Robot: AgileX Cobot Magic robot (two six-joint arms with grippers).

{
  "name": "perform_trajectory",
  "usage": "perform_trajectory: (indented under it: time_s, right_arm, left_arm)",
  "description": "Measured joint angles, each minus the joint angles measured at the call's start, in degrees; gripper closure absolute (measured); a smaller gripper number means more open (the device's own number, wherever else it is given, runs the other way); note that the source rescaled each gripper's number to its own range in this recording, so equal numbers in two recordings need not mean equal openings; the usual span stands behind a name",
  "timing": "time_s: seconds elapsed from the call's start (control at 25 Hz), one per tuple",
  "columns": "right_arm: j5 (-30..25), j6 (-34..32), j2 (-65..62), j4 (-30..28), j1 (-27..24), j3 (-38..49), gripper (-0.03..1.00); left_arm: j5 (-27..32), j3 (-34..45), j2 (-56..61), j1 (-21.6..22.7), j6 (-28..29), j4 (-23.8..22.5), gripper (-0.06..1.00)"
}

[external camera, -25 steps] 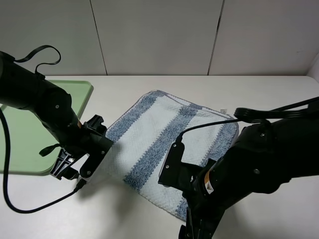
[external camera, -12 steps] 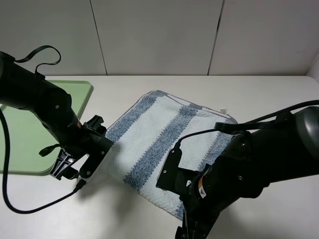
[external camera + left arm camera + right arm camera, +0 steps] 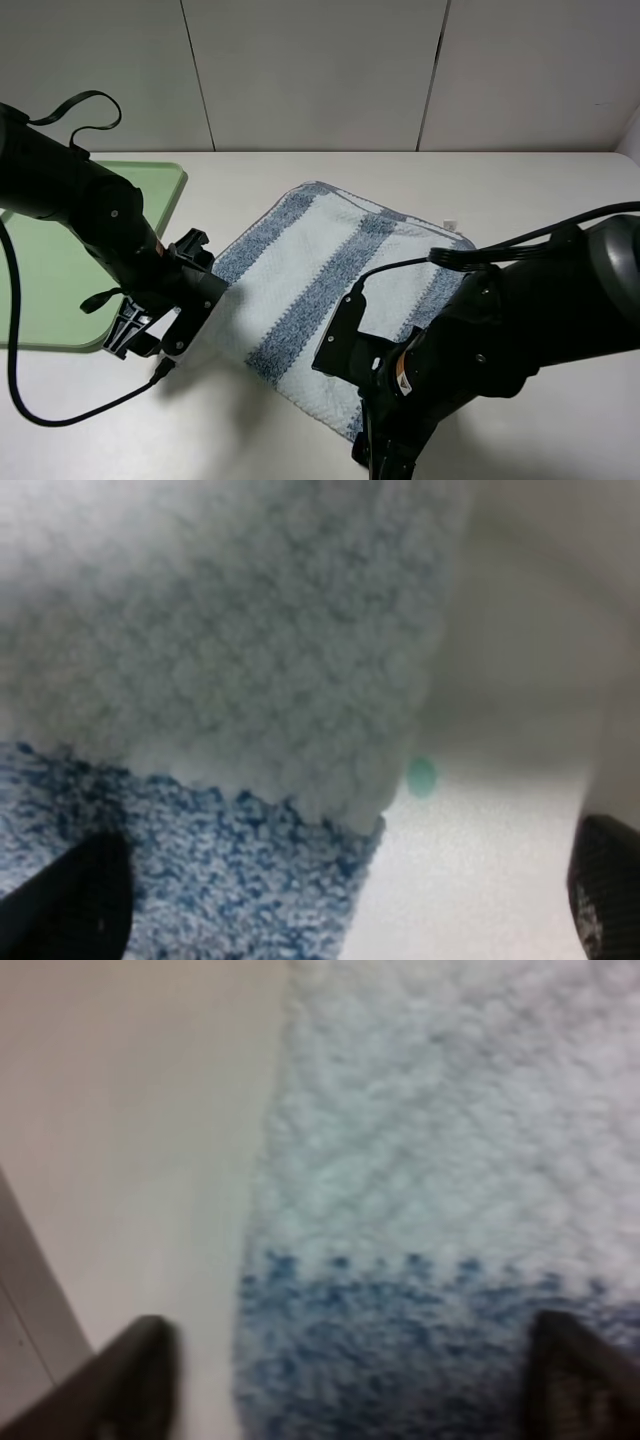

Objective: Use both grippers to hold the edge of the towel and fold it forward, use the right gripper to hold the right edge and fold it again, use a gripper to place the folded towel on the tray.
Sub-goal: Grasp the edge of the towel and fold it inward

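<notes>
Jaws on your left gripper (image 3: 335,895) are spread wide. One finger sits over a blue stripe and the other over bare table (image 3: 560,190), so the towel's hem falls right in the gap. I'd guess that's the point: straddle the edge (image 3: 385,825) first, then pinch. The tray (image 3: 40,300) sits at the far left, just behind that arm, so it's handy for the final drop-off.

The towel (image 3: 330,290) itself lies flat on the table between your two arms, turned on the diagonal, a short gap to the right of the tray. Its little white tag (image 3: 450,222) is at the far right corner.

Over on the right, same story. Your right gripper (image 3: 360,1370) has its jaws apart too, hanging low over the near edge with cloth between the prongs and nothing clamped. Can't tell if either one is touching the cloth. Both arms sit on the same near side, which makes sense for lifting it together and folding forward.
</notes>
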State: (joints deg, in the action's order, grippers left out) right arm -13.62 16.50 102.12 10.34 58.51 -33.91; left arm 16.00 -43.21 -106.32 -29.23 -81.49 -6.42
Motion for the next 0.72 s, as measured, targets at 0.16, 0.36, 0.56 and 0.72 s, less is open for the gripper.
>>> perform_trajectory:
  time_s: [0.16, 0.36, 0.56, 0.72]
  right_arm:
    - [0.1, 0.0, 0.1, 0.0, 0.0, -0.2, 0.48]
    - [0.1, -0.6, 0.1, 0.0, 0.0, -0.2, 0.57]
    - [0.1, -1.5, 0.1, 0.2, 0.0, -0.2, 0.58]
    - [0.1, -1.7, 0.1, 0.1, 0.0, -0.2, 0.80]
  left_arm:
    - [-0.3, 0.0, 0.0, 0.0, 0.0, 0.0, 0.19]
    - [-1.3, 0.0, -0.5, 0.0, 0.0, 0.0, 0.45]
    - [-1.5, 0.0, -0.8, 0.0, 0.0, 0.0, 0.77]
    - [-1.6, 0.0, -1.0, 0.0, 0.0, -0.1, 0.93]
